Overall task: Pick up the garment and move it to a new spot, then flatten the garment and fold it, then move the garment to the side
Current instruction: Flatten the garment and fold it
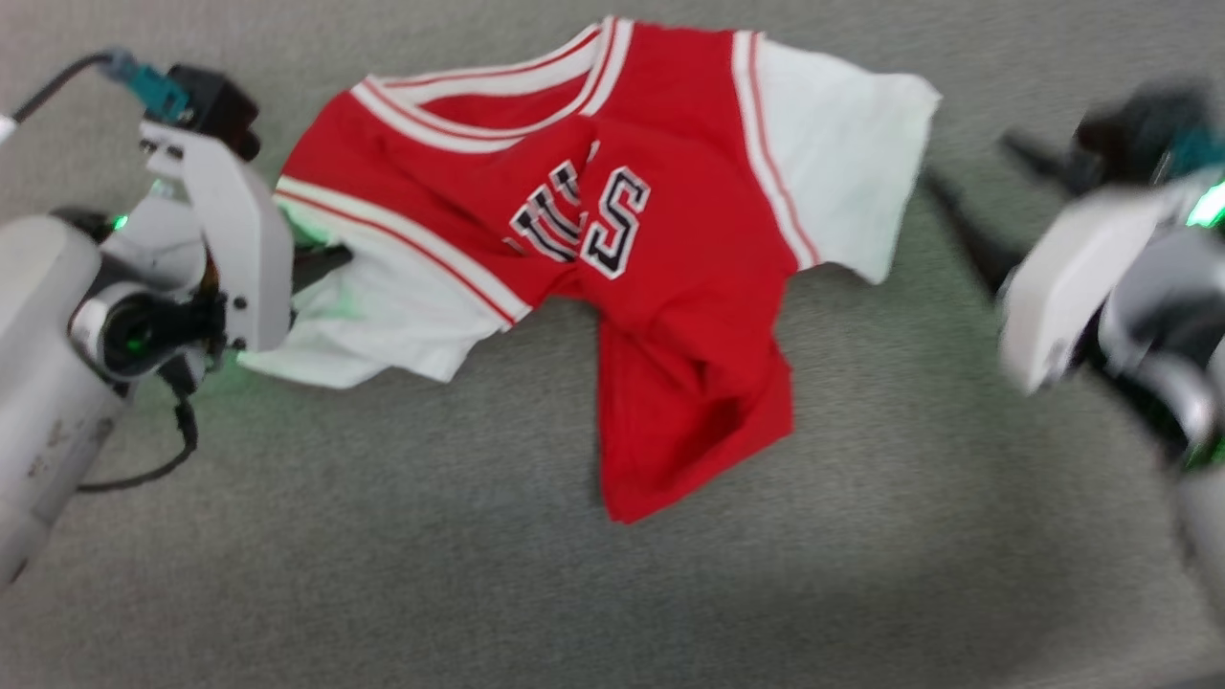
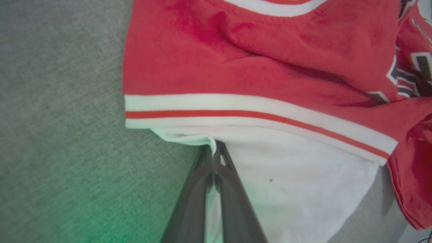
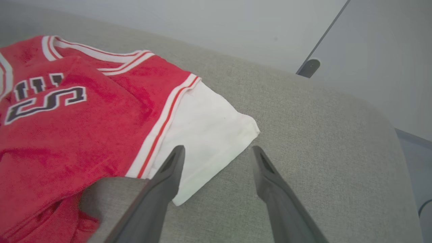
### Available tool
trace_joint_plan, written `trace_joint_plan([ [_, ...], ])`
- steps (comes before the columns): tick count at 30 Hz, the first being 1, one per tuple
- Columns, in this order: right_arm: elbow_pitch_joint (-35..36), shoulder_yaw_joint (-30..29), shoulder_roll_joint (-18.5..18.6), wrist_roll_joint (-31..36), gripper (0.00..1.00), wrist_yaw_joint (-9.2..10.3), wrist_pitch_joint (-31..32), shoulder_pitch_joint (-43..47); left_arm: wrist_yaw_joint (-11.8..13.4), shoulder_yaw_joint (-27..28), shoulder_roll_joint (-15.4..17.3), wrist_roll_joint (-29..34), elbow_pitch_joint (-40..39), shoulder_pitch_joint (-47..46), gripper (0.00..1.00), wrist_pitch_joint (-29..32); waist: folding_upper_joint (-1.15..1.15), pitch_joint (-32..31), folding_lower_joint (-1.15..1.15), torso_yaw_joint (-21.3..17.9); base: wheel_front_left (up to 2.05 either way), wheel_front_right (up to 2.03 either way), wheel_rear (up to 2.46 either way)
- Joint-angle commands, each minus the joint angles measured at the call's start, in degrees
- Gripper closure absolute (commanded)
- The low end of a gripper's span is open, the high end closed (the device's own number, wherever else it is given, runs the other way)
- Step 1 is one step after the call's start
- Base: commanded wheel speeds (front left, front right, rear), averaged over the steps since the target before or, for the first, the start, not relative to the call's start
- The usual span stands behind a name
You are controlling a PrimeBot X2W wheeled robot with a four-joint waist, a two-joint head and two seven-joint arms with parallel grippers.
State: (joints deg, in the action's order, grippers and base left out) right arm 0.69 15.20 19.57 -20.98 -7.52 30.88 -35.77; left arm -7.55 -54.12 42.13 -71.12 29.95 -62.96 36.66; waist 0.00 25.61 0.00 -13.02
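My left gripper is pinching the white sleeve of the garment, which is lying rumpled on the grey surface. My right gripper is hovering spread wide by the other sleeve.

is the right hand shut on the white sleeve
No, the right hand is open, its two fingers spread apart over the white sleeve of the garment.

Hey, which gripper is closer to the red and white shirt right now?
Left. The left gripper is shut on the white sleeve edge of the garment, touching it. The right gripper is open beside the other sleeve, not gripping it.
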Motion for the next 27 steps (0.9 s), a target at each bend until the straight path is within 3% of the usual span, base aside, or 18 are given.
trace_joint_plan([
  [1,-2.31,0.12,0.91,-1.71,0.00,0.06,2.17,-3.56,0.12,-1.54,-0.87,-0.14,-0.02,0.08,1.00,-0.05,0.00,3.00,0.00,2.95,0.00,0.00,0.00],
  [6,-12.83,3.08,3.82,-5.91,0.00,0.05,8.19,-16.23,0.16,-4.88,-0.52,0.15,-2.39,-3.69,1.00,-0.78,0.00,6.46,0.00,5.60,0.00,0.00,0.00],
  [13,-24.52,11.30,6.43,-9.06,0.00,0.05,9.24,-27.97,0.53,-9.56,-0.03,-0.85,-4.38,-7.41,1.00,-2.33,0.00,9.78,0.00,7.96,0.00,0.00,0.00],
  [24,-35.25,22.84,8.16,-13.59,0.00,0.04,7.01,-34.19,0.60,-16.08,0.95,-3.79,-5.60,-10.36,1.00,-4.50,0.00,10.50,0.00,8.79,0.00,0.00,0.00],
  [25,-36.03,23.68,8.09,-14.27,0.14,0.04,7.21,-34.17,0.60,-16.46,1.02,-4.10,-5.75,-10.63,1.00,-4.71,0.00,10.45,0.00,8.77,0.00,0.00,0.00],
  [26,-36.72,24.59,8.10,-15.02,0.57,0.04,7.85,-34.07,0.60,-16.79,1.14,-4.41,-5.86,-10.79,1.00,-4.92,0.00,10.37,0.00,8.74,0.00,0.00,0.00],
  [27,-37.00,25.37,8.29,-15.61,0.86,0.03,7.93,-34.06,0.60,-17.09,1.24,-4.80,-5.95,-10.98,1.00,-5.12,0.00,10.32,0.00,8.70,0.00,0.00,0.00],
])
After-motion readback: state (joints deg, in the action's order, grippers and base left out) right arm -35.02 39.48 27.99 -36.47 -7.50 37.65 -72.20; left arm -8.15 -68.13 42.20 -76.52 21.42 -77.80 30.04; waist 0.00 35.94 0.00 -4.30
